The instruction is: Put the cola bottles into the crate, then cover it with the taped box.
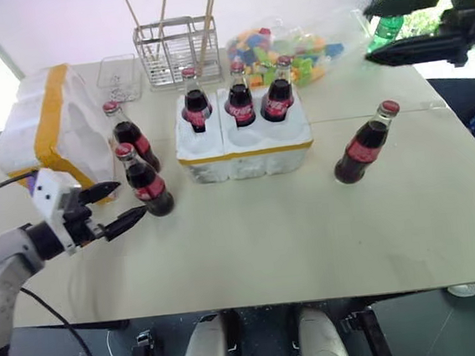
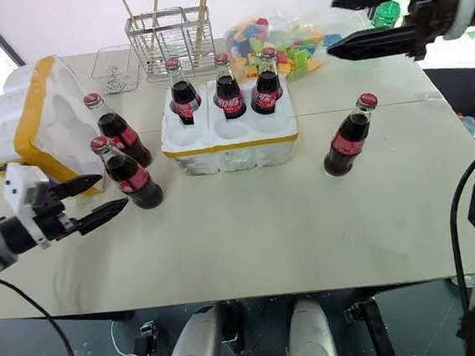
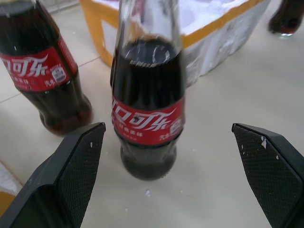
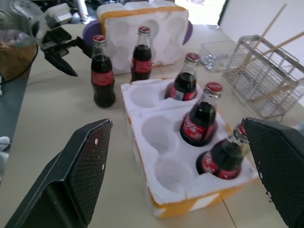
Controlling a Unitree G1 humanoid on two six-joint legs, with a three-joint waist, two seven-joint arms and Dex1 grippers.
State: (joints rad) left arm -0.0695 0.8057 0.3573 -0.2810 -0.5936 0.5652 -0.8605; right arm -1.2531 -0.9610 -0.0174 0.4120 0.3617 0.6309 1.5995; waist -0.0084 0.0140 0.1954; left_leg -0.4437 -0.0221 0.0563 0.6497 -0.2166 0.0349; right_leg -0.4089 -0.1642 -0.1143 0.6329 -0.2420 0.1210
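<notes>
The crate (image 1: 244,154) sits mid-table with three cola bottles (image 1: 239,100) upright in its back row; its front holes (image 4: 161,135) are empty. Two more cola bottles (image 1: 134,139) stand left of it, and one (image 1: 366,145) stands alone to its right. The taped box (image 1: 51,127) lies on its side at the far left, hollow side toward the bottles. My left gripper (image 1: 130,198) is open, level with the table, with the nearer left bottle (image 3: 148,109) just ahead between its fingers, untouched. My right gripper (image 1: 367,35) is open and empty, raised high at the back right.
A wire rack (image 1: 176,51) with sticks, a small clear tray (image 1: 118,77), a bag of coloured blocks (image 1: 292,45) and a green bottle (image 1: 388,29) line the back edge. Bare tabletop (image 1: 268,234) stretches in front of the crate to the near edge.
</notes>
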